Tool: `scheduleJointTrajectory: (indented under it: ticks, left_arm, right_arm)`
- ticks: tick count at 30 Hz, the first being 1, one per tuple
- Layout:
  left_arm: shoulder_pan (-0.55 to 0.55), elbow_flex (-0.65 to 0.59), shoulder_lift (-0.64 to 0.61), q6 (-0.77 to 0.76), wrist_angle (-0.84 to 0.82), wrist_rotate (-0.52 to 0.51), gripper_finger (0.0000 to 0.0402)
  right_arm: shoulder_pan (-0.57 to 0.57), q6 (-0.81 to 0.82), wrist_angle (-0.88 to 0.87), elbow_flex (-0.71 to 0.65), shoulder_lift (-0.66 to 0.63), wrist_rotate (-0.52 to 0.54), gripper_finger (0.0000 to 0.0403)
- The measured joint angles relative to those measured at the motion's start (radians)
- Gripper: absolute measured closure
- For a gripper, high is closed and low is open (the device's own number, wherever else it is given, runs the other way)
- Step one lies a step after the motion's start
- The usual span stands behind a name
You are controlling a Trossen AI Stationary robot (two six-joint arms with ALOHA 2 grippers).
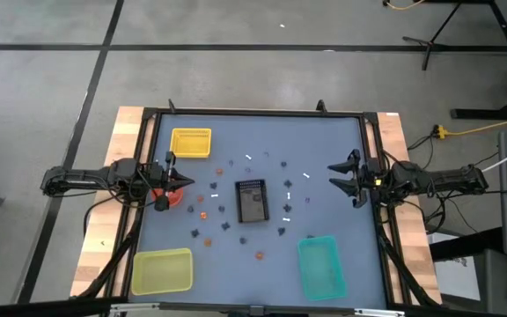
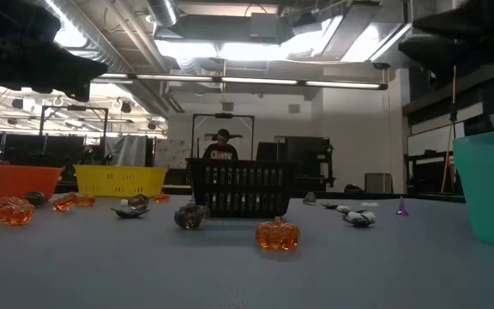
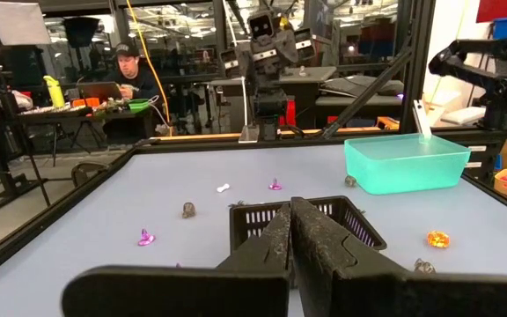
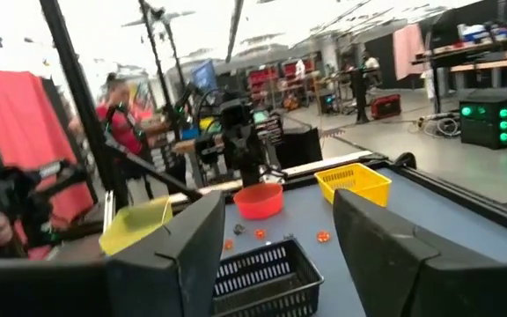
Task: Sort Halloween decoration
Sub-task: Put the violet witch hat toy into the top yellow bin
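Halloween decoration: many tiny trinkets (image 1: 227,225), white, orange and dark, lie scattered loose over the middle of the grey-blue worktop (image 1: 341,150), ringing the small black mesh tray. None appears to sit in a coloured container yet, so sorting looks barely begun.
Nearest trinket in the low view: a translucent orange pumpkin (image 2: 279,234) stands on the worktop in front of the tray, with a dark piece (image 2: 190,215) just beside the tray's front corner.
Black mesh tray: a small rectangular basket (image 1: 251,199) at the worktop's centre, among the trinkets.
Containers: a yellow mesh basket (image 1: 191,143) at the far left, a yellow-green plastic bin (image 1: 161,270) at the near left, a teal plastic bin (image 1: 320,265) at the near right, and a round orange bowl (image 1: 171,195) by the left arm. They sit around the edges, probably as separate destinations by colour.
Left pincer: (image 3: 289,231) closed and empty, raised above the left side of the worktop near the orange bowl, apparently waiting.
Right pincer: (image 4: 280,220) fingers spread apart with nothing between them, raised over the right side, pointing towards the centre; likely readying to reach for a trinket.
Background: a seated person (image 3: 130,70) is beyond the worktop.
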Motion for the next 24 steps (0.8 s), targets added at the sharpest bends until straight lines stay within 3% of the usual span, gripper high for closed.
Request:
scheduleJointTrajectory:
  ticks: [4, 14, 24]
  left_arm:
    - [0.0, 0.0, 0.0, 0.0, 0.0, 0.0, 0.0401]
    - [0.0, 0.0, 0.0, 0.0, 0.0, 0.0, 0.0401]
    - [0.0, 0.0, 0.0, 0.0, 0.0, 0.0, 0.0401]
  right_arm:
    - [0.0, -0.031, -0.056, 0.099, 0.139, -0.026, 0.0189]
    - [0.0, -0.132, -0.459, 0.393, 0.523, -0.027, 0.0189]
    - [0.0, -0.263, -0.578, 0.471, 0.849, -0.028, 0.0189]
